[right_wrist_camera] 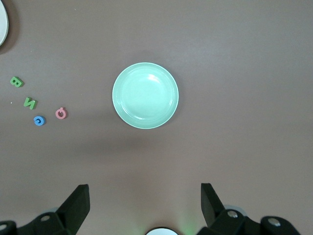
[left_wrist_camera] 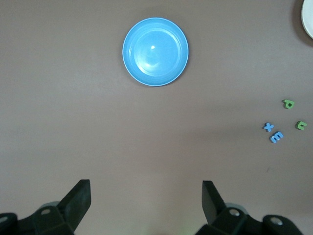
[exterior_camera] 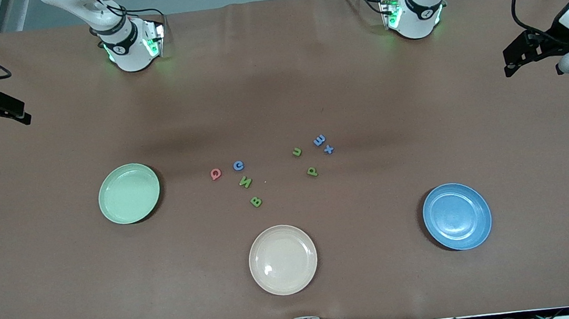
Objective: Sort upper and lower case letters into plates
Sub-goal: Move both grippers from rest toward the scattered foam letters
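Eight tiny letters lie mid-table. Red Q (exterior_camera: 215, 174), blue G (exterior_camera: 238, 165), green N (exterior_camera: 245, 182) and green B (exterior_camera: 255, 201) form one group. Green u (exterior_camera: 297, 152), blue m (exterior_camera: 319, 140), blue x (exterior_camera: 329, 149) and green p (exterior_camera: 312, 171) form the other. The pale green plate (exterior_camera: 129, 193) lies toward the right arm's end and the blue plate (exterior_camera: 457, 216) toward the left arm's end; both are bare. My left gripper (exterior_camera: 509, 63) (left_wrist_camera: 146, 196) is open and empty, high over its table end. My right gripper (exterior_camera: 20, 114) (right_wrist_camera: 145, 198) is open and empty, high over its end.
A cream-beige plate (exterior_camera: 283, 259), bare, lies nearer the front camera than the letters, between the two coloured plates. The two arm bases (exterior_camera: 130, 46) (exterior_camera: 414, 11) stand at the table's back edge.
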`<control>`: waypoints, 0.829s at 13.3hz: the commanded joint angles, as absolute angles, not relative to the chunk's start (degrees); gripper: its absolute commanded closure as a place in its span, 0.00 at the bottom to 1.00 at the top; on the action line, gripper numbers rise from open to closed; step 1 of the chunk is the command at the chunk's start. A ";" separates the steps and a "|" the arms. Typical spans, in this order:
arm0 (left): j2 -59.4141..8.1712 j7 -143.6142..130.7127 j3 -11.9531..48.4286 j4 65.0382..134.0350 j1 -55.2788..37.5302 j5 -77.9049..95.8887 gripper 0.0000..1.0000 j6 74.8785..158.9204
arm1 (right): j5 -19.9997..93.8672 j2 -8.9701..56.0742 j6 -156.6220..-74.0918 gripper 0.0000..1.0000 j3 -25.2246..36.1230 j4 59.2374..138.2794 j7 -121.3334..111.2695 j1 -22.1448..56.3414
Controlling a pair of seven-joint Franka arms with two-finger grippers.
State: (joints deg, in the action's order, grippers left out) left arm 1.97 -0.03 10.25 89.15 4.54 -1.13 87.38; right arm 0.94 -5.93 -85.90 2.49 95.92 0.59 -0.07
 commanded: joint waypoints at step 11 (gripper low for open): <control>-6.77 -10.00 13.00 90.77 3.17 1.05 0.00 94.44 | 0.44 -5.54 -85.25 0.00 2.64 92.99 1.14 0.00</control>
